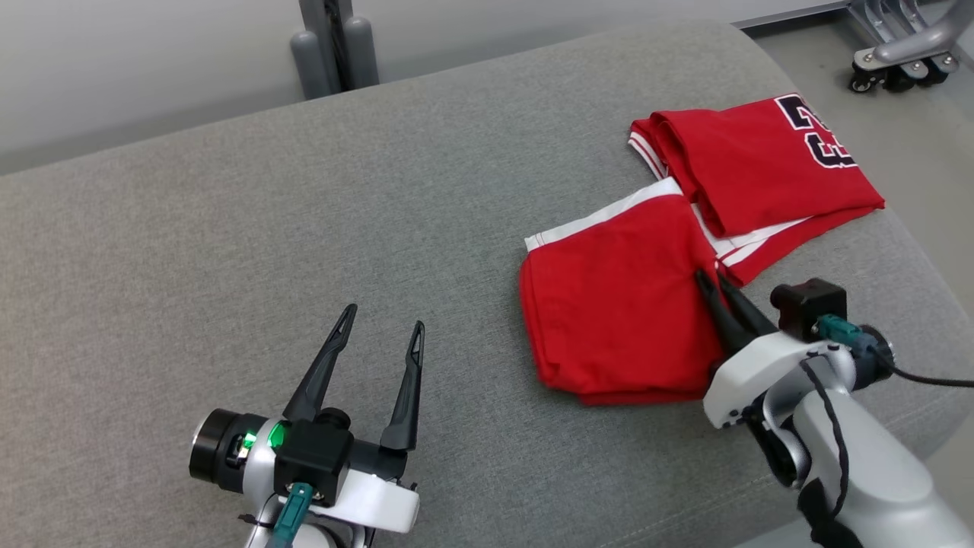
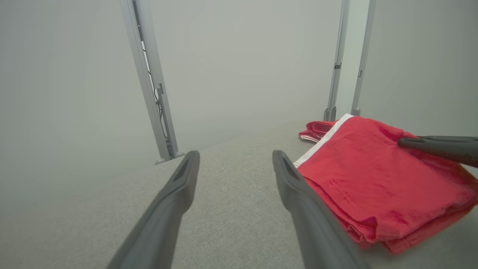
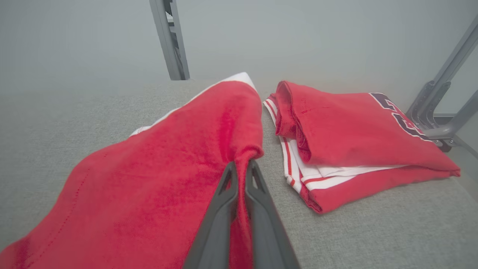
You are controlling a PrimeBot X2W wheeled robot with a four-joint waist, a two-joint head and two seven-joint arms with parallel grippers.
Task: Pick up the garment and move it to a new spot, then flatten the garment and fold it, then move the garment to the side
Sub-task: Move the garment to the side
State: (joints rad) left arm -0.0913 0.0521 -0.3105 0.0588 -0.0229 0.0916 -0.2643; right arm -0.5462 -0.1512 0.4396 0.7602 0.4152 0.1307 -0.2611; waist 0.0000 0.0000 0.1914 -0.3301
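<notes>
The garment [image 1: 616,304] is red with a white band and lies folded on the grey cushioned surface [image 1: 304,228], right of centre. My right gripper [image 1: 711,281] is shut on its right edge. In the right wrist view a ridge of red cloth is pinched between that gripper's fingertips [image 3: 241,166], and the rest of the garment [image 3: 160,179] spreads to the left. My left gripper [image 1: 380,327] stands open over bare cushion, well left of the garment. The left wrist view shows the same open gripper [image 2: 235,164], with the garment [image 2: 373,179] to its right and the right gripper's finger [image 2: 437,145] on it.
A second red garment with dark numbers [image 1: 761,167] lies folded just behind and to the right of the held one, also seen as the numbered garment [image 3: 354,138]. The cushion's rounded edge drops off at the right. A wheeled metal frame [image 1: 898,53] stands beyond it, and a grey post [image 1: 335,46] at the back.
</notes>
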